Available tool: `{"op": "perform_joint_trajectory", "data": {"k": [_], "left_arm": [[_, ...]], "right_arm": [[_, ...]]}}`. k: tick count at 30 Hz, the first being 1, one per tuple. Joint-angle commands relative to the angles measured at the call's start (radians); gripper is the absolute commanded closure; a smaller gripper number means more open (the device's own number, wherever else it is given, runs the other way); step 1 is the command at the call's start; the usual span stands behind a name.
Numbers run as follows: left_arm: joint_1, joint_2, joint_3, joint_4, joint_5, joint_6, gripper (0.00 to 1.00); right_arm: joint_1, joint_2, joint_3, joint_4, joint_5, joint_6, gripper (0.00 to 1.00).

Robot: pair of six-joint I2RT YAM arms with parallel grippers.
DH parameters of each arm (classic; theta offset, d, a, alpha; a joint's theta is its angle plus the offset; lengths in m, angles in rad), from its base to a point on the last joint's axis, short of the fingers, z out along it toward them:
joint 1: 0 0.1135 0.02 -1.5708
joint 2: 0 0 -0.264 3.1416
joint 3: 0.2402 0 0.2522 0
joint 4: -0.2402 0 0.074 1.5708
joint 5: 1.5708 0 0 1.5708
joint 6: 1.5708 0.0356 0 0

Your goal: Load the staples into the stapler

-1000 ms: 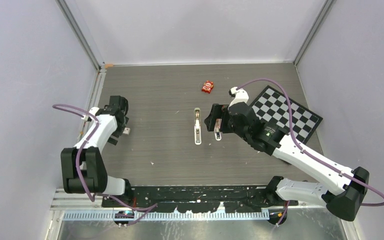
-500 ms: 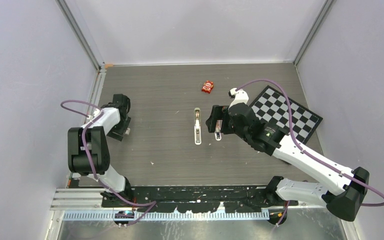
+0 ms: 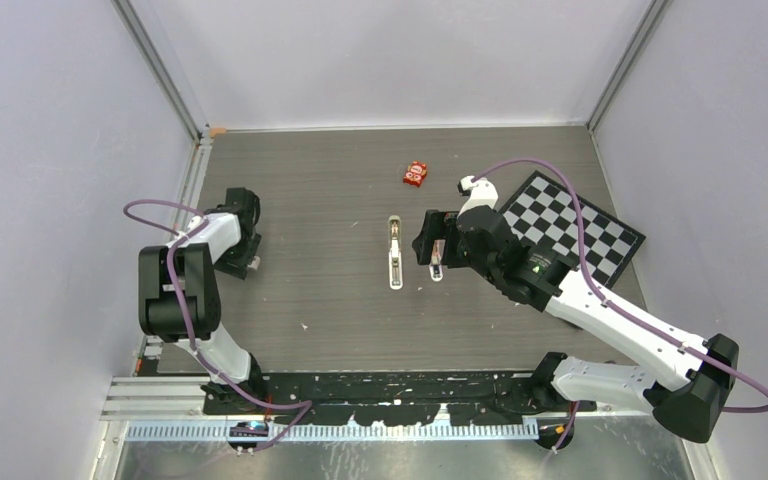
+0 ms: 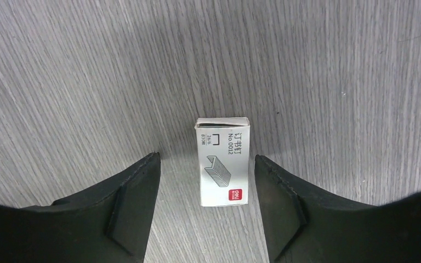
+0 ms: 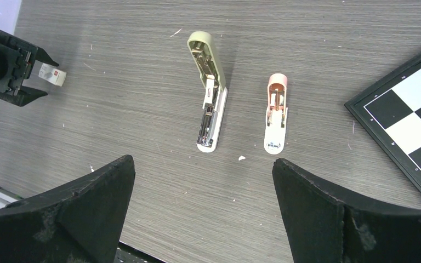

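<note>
Okay, left gripper has its jaws apart with a small white box lying flat between them, near the table's left edge. Right gripper is also spread wide, hovering mid-table over the stapler, which lies hinged open, channel showing. Pink stapler lies just beside it, toward the checkerboard at the right edge. Red packet sits near the far edge.

Grey woodgrain table, pale lilac walls
</note>
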Motion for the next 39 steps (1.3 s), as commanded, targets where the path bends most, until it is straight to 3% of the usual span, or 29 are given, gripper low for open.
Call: {"op": "perform_joint_trajectory", "data": {"k": [1,4,8,27,39], "left_arm": [[0.010,-0.005,0.023,0.045,-0.016,0.017,0.33],[0.012,0.002,0.019,0.057,0.001,0.025,0.35],[0.012,0.012,0.004,0.063,0.019,0.015,0.47],[-0.005,-0.009,0.005,0.011,0.136,0.075,0.62],[-0.167,-0.157,-0.012,-0.068,0.173,0.248,0.66]], "right_arm": [[0.005,-0.013,0.017,0.024,0.021,-0.010,0.00],[0.005,-0.018,0.016,0.024,0.024,-0.009,0.00],[0.005,-0.026,0.001,0.045,0.022,0.008,0.00],[0.004,-0.079,-0.063,0.066,0.008,0.029,0.00],[-0.056,-0.136,-0.121,0.103,-0.095,0.100,0.01]]}}
